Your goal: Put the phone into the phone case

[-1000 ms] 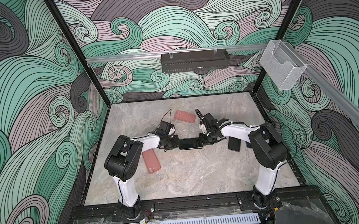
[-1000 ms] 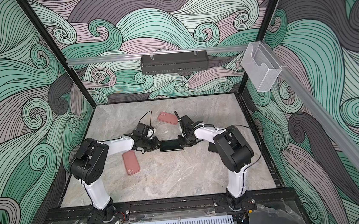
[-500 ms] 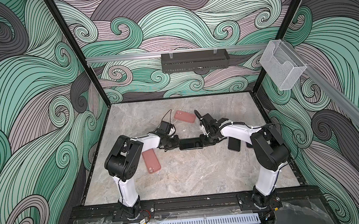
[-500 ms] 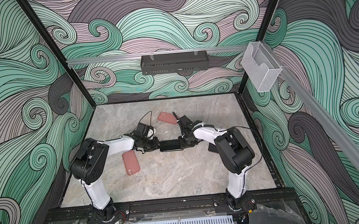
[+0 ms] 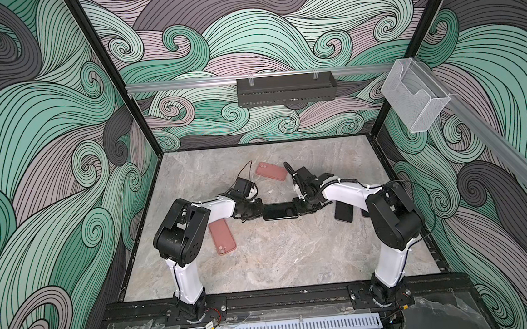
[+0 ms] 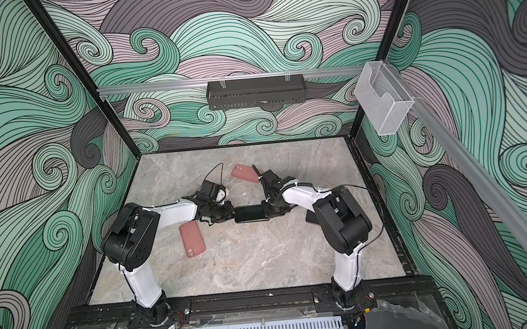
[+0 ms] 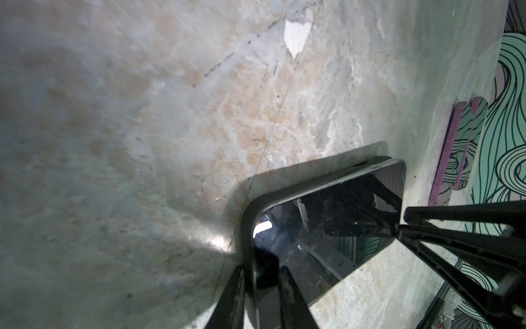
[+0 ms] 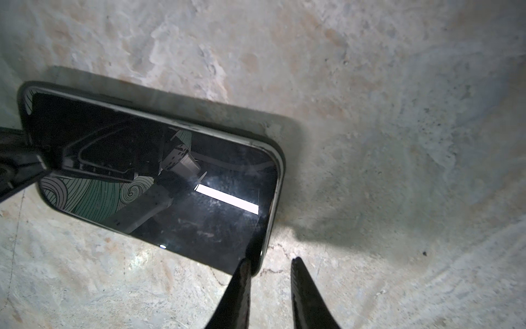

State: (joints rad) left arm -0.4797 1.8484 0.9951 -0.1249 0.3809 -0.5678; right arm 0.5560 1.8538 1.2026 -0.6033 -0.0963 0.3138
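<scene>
Both top views — phone [image 5: 280, 211] unmoved

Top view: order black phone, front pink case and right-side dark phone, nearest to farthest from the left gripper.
1. black phone, centre, touching the left gripper.
2. front pink case, on the left.
3. dark phone, on the right.

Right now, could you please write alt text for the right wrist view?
A black phone lies screen up on the marble table. One right gripper fingertip sits at its corner, the other beside it; the left gripper meets the opposite end.
</scene>
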